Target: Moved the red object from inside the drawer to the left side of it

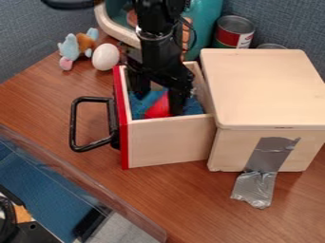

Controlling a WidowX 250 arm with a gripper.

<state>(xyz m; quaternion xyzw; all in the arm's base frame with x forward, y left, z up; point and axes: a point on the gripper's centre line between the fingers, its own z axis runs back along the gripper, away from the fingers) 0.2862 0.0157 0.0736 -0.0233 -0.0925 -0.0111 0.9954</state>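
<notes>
Inside open drawer [168, 143] | jaws apart, by red obj [158, 107] | can [234, 32] w/ red/wht label, behind box [266, 90]

From my station I saw a plush toy [70, 48] beside a white egg [105, 57], and a can [233, 34] near a teal container [205, 23].

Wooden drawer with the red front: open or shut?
Open. The red-fronted wooden drawer sticks out from the pale wooden box, its inside visible from above, with the red object inside it.
</notes>
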